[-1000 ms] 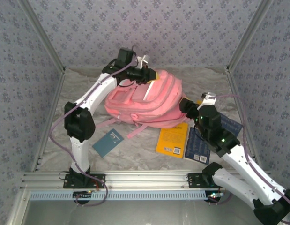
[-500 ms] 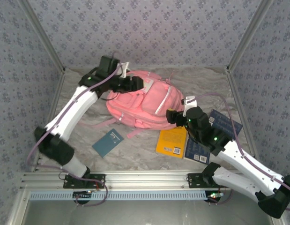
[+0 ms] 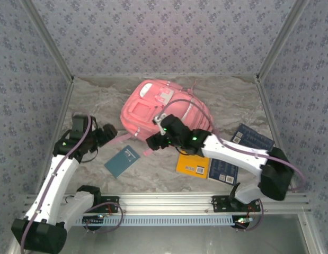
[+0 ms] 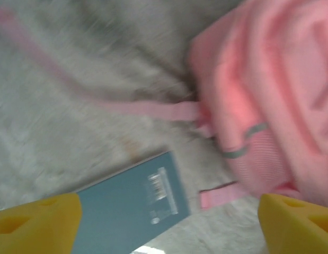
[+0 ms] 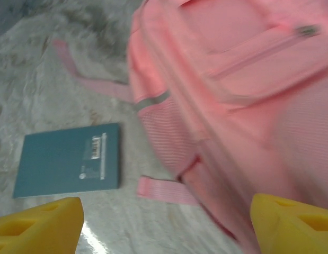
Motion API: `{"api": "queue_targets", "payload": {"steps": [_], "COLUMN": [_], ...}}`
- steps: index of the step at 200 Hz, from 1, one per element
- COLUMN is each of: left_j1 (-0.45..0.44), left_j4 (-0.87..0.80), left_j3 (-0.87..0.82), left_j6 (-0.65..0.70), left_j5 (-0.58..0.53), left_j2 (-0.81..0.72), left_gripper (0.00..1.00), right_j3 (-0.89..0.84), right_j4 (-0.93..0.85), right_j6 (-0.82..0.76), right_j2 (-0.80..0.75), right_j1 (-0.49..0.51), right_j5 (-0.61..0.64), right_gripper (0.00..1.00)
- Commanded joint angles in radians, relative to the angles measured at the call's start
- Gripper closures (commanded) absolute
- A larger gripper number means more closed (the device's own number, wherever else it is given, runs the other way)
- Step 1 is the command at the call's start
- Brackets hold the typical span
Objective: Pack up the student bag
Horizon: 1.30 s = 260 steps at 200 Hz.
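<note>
The student bag [image 3: 142, 114] lies flat at the upper centre of the top view, a soft, puffy pink fabric backpack with stitched front pockets and white patches near its top. The right wrist view shows a zipped pocket, a mesh side panel and a thin grey stripe across its edge. A flat pink webbing strap [image 4: 148, 110] trails from it over the table [image 3: 232, 100], whose surface is marbled grey and white.

The right gripper [image 5: 166, 225] sits at the bag's lower edge, its blocky yellow fingertips [image 5: 39, 222] spread wide over bare table. The left gripper [image 4: 166, 225] is left of the bag, its jaws equally wide apart above a thin rectangular teal book [image 3: 122, 161] with a barcode label. At lower centre a yellow book [image 3: 194, 157] lies against a dark blue book [image 3: 223, 170]; a second dark blue book [image 3: 252, 138] lies further right.
</note>
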Motion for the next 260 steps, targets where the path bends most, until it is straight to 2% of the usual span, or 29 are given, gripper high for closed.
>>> {"api": "queue_targets", "payload": {"steps": [1, 21, 37, 70, 95, 124, 148, 190, 223, 260], "left_j1": [0.047, 0.068, 0.089, 0.102, 0.103, 0.097, 0.093, 0.083, 0.074, 0.07], "left_j4": [-0.024, -0.052, -0.071, 0.037, 0.141, 0.165, 0.194, 0.243, 0.281, 0.302], "left_j3": [-0.09, -0.142, -0.168, -0.289, -0.375, -0.409, -0.435, -0.47, -0.498, -0.515], "left_j6": [-0.098, -0.132, -0.165, -0.27, -0.351, -0.389, -0.408, -0.425, -0.433, -0.433], "left_j5": [-0.026, -0.064, -0.073, 0.049, 0.134, 0.162, 0.184, 0.191, 0.189, 0.186], "left_j2": [-0.049, -0.068, -0.066, -0.062, -0.062, -0.064, -0.065, -0.06, -0.053, -0.05], "left_gripper": [0.11, 0.11, 0.12, 0.14, 0.16, 0.18, 0.19, 0.21, 0.21, 0.22], "right_j3": [0.128, 0.235, 0.278, 0.393, 0.49, 0.558, 0.585, 0.646, 0.665, 0.638], "right_j4": [-0.064, -0.156, -0.164, -0.228, -0.294, -0.343, -0.343, -0.399, -0.428, -0.374], "right_j6": [0.01, 0.004, 0.011, 0.03, 0.026, 0.04, 0.051, 0.061, 0.073, 0.127], "right_j2": [0.118, 0.252, 0.326, 0.47, 0.568, 0.651, 0.696, 0.761, 0.783, 0.708], "right_j1": [0.023, 0.05, 0.059, 0.063, 0.056, 0.058, 0.058, 0.088, 0.086, 0.067], "right_j5": [-0.15, -0.182, -0.218, -0.266, -0.235, -0.202, -0.185, -0.23, -0.321, -0.434], "right_gripper": [0.17, 0.17, 0.18, 0.18, 0.18, 0.17, 0.18, 0.19, 0.2, 0.25]}}
